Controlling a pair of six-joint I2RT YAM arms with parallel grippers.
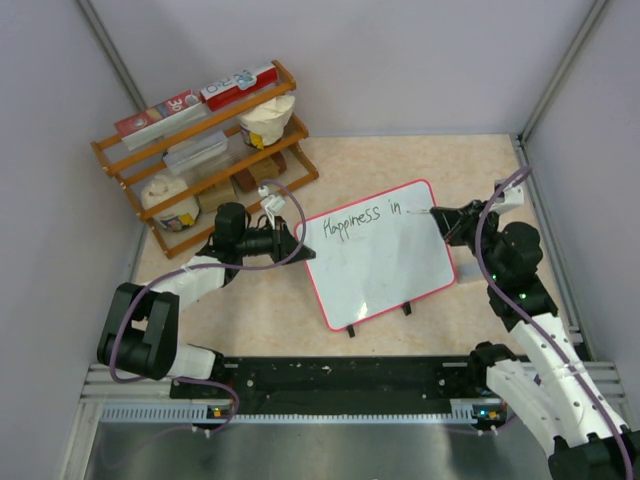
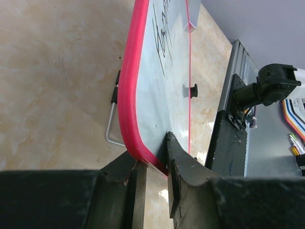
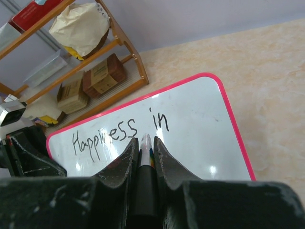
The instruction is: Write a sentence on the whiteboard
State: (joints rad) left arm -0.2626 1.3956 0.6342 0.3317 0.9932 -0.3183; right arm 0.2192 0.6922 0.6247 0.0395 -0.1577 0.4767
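Mid-writing: sentence (image 1: 362,218) half-done on whiteboard (image 1: 385,275); left claw (image 2: 153,157) pinches its rim, right claw (image 1: 445,217) clamps marker (image 3: 146,142). Next probably: start second line.

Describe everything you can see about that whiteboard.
The whiteboard is a glossy white rectangle with a thin red rim, rounded corners and small black feet. It stands tilted on the table, with black writing, "Happiness in", near its top. The left gripper clamps its left edge; the marker in the right gripper is held off its face.
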